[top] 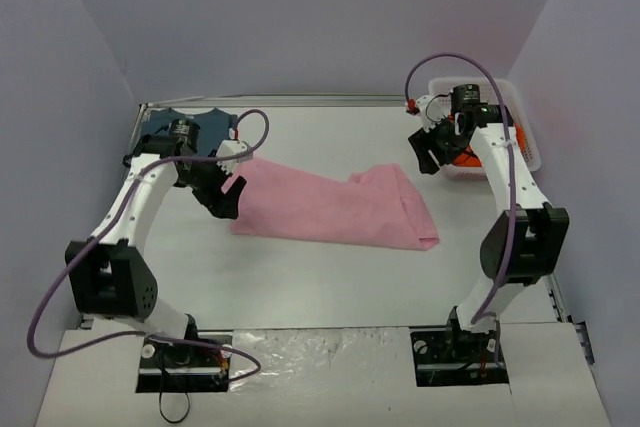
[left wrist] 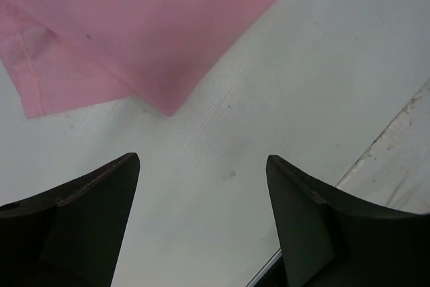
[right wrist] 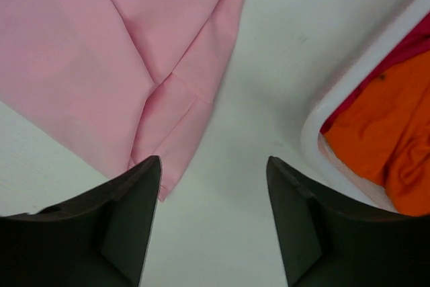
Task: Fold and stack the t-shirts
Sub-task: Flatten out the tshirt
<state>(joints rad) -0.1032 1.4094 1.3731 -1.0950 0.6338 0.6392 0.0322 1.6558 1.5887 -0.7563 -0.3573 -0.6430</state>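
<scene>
A: How is the left arm (top: 135,207) set?
B: It rises from its base at the near edge and elbows out toward the left edge, and the forearm runs up to the far left corner. There the wrist bends back down, so the left end effector (top: 222,197) points at the worktop (top: 330,287) just by the left end of the pink shirt (top: 335,209).
A: Is it gripping the shirt?
B: No. Its fingers are spread wide with only bare worktop between them. In the wrist view a corner of the shirt lies just ahead of the tips, clear of them.
A: And the right arm (top: 512,187)?
B: Its base is at the near edge, the elbow is high by the right edge, and the forearm reaches toward the far right corner. The wrist turns left and down, and the right end effector (top: 430,152) hangs between the pink shirt's right end and the basket (top: 525,142). Its fingers are spread too, pinching nothing, and worktop shows in the gap.
A: How does the pink shirt lie?
B: Flat across the middle of the worktop, running from the left side to right of centre. Layers are folded over one another at its right end.
A: The other shirts?
B: The teal shirt (top: 160,124) sits in the far left corner, partly hidden behind the left wrist. The orange shirt (right wrist: 376,126) is bunched inside the basket in the far right corner, with a red cloth (right wrist: 411,44) beside it.
</scene>
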